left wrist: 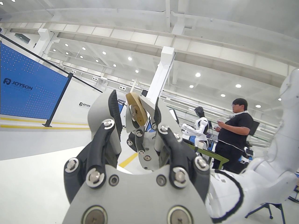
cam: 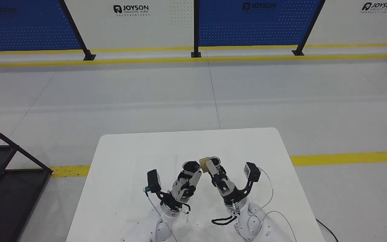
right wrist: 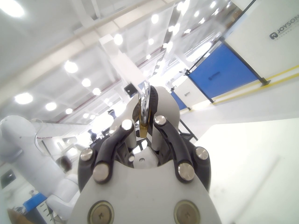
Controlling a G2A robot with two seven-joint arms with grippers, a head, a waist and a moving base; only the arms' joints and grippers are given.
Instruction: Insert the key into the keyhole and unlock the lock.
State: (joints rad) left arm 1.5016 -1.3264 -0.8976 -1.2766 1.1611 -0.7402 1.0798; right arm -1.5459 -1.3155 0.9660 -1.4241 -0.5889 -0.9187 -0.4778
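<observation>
Lock [cam: 205, 163] — a brass padlock — hangs in the air above the white surface [cam: 121, 181]. It is clamped by its body in the right gripper [right wrist: 146, 99], whose jaws are closed tight on its flat sides, with the silvery shackle [right wrist: 146, 92] poking out beyond them. In the top view that arm comes up from 5 o'clock and the other from 7 o'clock, and the two meet over the middle of the surface. The left gripper [left wrist: 136, 103] sits just beside the lock, at about 8 o'clock from it, with its jaws spread wide and nothing between them. Its wrist view looks straight at the lock's underside, where the keyhole [left wrist: 133, 112] sits. Whether the key is already in that keyhole is too small to tell. The step in hand appears to be the left arm taking hold at the keyhole end. Doing it well likely means lining the open jaws up along the keyhole's axis and closing squarely without pushing the lock sideways. The twist should then go about that axis alone — with the right jaws gripping firmly enough that the brass body does not spin with the turn. A skewed approach could lever the lock out of its hold. Counted: one lock, one keyhole, one shackle, two grippers, one surface.
</observation>
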